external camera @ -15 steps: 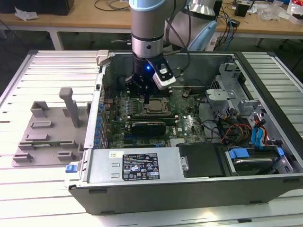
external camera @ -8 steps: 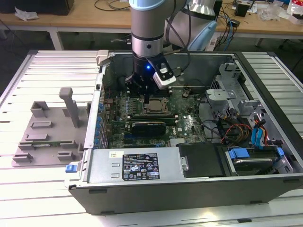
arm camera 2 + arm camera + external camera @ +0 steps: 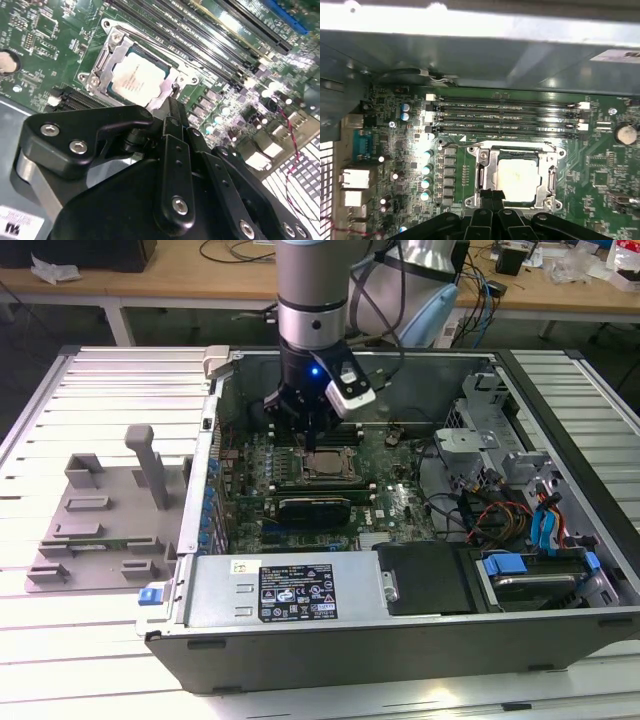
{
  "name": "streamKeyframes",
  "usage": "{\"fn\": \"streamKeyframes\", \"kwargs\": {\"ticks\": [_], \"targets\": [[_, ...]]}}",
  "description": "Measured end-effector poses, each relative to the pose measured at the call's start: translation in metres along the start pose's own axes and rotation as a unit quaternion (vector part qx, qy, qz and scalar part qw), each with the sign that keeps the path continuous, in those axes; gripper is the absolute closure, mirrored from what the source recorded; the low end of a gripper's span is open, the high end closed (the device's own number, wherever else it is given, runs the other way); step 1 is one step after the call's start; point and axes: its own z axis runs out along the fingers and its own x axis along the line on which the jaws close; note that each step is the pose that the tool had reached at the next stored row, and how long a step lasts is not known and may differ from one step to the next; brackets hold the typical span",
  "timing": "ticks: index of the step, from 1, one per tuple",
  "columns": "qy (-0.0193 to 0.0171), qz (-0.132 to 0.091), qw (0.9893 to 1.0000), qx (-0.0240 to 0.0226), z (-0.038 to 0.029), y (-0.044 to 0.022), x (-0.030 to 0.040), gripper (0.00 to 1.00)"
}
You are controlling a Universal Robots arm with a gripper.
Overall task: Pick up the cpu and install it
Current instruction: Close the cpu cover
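Poised just above shiny silver-grey square cpu (image 3: 518,177) seated in steel-framed socket (image 3: 482,172), black gripper (image 3: 493,194) seemingly pinched together.

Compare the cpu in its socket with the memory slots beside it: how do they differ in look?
The cpu is square; the memory slots are long and narrow. The cpu has a pale, shiny top; the memory slots are dark with pale end clips. The cpu is single; the memory slots run in four parallel rows. Both lie flat on the green motherboard.
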Motion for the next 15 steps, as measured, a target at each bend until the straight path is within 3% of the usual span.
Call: {"fn": "streamKeyframes", "kwargs": {"ticks": [4,5,8,15], "targets": [[0.0000,0.000,1.0000,0.0000,-0.0185,-0.0003,-0.0005,0.89],[0.0000,0.000,1.0000,0.0000,-0.0200,-0.0003,-0.0005,0.89],[0.0000,0.000,1.0000,0.0000,-0.0204,-0.0003,0.0006,0.89],[0.0000,0.000,1.0000,0.0000,-0.0209,0.0005,0.0222,0.89]]}}
